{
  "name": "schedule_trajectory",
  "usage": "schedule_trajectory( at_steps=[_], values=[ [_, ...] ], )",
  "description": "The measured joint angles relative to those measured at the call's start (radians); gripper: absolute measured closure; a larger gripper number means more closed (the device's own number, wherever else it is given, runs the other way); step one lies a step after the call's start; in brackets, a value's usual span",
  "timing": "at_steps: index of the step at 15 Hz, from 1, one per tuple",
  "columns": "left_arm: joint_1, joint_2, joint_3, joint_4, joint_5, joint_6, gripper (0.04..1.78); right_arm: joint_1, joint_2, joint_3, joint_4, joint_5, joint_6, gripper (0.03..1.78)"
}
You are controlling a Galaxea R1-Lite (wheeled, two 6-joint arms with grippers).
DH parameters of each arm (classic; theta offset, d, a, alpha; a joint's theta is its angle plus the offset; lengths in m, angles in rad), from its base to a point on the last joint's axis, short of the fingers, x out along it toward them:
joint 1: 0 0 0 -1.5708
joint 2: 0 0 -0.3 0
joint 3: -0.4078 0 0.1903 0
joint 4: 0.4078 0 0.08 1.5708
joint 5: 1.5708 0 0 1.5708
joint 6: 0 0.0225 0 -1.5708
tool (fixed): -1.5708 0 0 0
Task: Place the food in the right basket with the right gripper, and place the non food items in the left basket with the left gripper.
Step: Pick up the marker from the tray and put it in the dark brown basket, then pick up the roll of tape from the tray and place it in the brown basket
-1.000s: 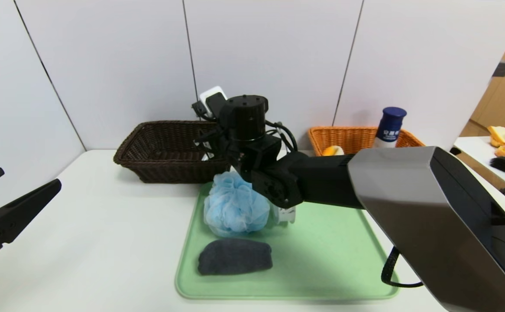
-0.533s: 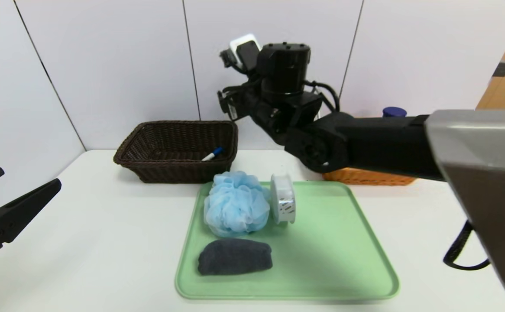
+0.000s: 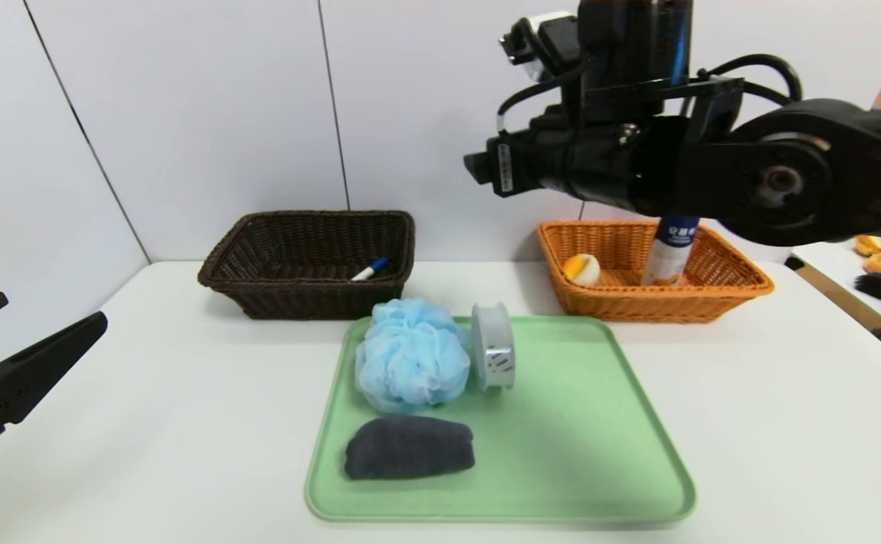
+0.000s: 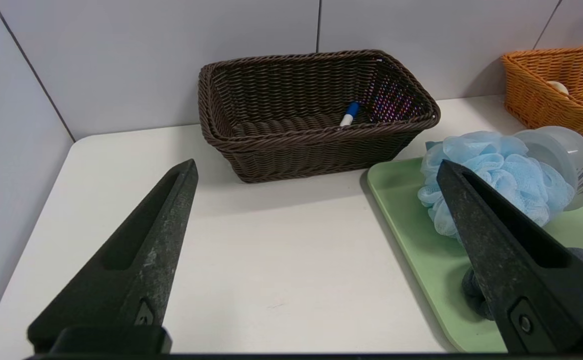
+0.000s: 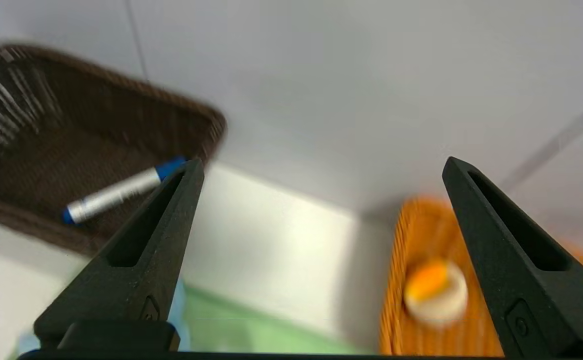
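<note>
The right hand (image 5: 321, 170) is being held high above the tabletop (image 3: 146, 423), between the brown basket (image 3: 308, 261) and the orange basket (image 3: 652, 268), with its fingers spread wide and nothing gripped. The left hand (image 4: 316, 170) is being kept parked at the left edge, likewise released. On the green tray (image 3: 576, 453) a blue bath pouf (image 3: 412, 364), a tape roll (image 3: 494, 357) (standing on edge) and a dark cloth (image 3: 409, 448) are lying. A marker (image 3: 370, 268) is resting in the brown basket, an egg-like food piece (image 3: 582, 268) and a bottle (image 3: 669, 253) in the orange one.
</note>
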State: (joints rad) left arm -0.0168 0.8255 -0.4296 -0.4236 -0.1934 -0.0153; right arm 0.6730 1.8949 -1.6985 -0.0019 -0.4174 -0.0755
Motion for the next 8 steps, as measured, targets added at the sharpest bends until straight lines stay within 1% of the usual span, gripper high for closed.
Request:
schedule_trajectory(
  at_steps=[2,3,5,6,8],
  values=[
    [0.000,-0.002,0.001,0.001,0.000,0.002,0.13,0.007,-0.057,0.029,0.189,-0.016,0.140,0.15],
    [0.000,-0.003,0.003,0.002,0.000,0.002,0.13,0.016,-0.078,0.035,0.286,-0.017,0.219,0.14],
    [0.000,-0.008,0.004,0.006,0.000,0.004,0.13,0.044,-0.097,0.045,0.430,-0.018,0.353,0.13],
    [0.000,-0.010,0.006,0.006,0.000,0.005,0.13,0.060,-0.096,0.050,0.469,-0.018,0.399,0.13],
    [0.000,-0.014,0.013,0.009,0.000,0.008,0.13,0.086,-0.074,0.061,0.481,-0.016,0.460,0.12]
  ],
)
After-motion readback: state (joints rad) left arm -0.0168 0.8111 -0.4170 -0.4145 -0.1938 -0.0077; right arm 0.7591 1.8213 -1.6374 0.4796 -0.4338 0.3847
